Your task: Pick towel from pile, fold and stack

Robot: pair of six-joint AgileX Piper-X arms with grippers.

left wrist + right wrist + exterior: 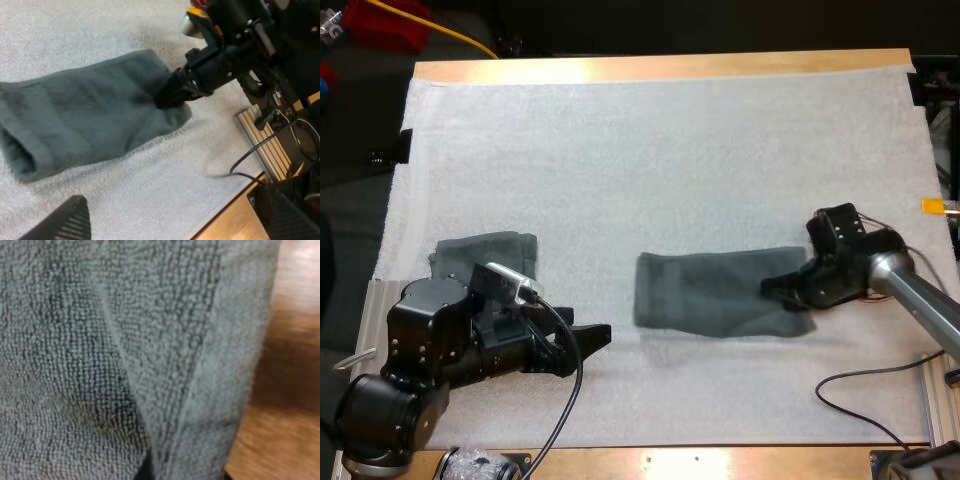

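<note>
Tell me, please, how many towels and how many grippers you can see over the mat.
Towels: 2, middle towel and left towel.
Grippers: 2, left gripper and right gripper.
Total: 4.

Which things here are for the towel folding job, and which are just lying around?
For the job:
middle towel
second towel, farther left
right end effector, at the middle towel's edge
left end effector, open

Just there:
white mat
wooden table

Black blocky left arm, right arm — silver tube forearm
</note>
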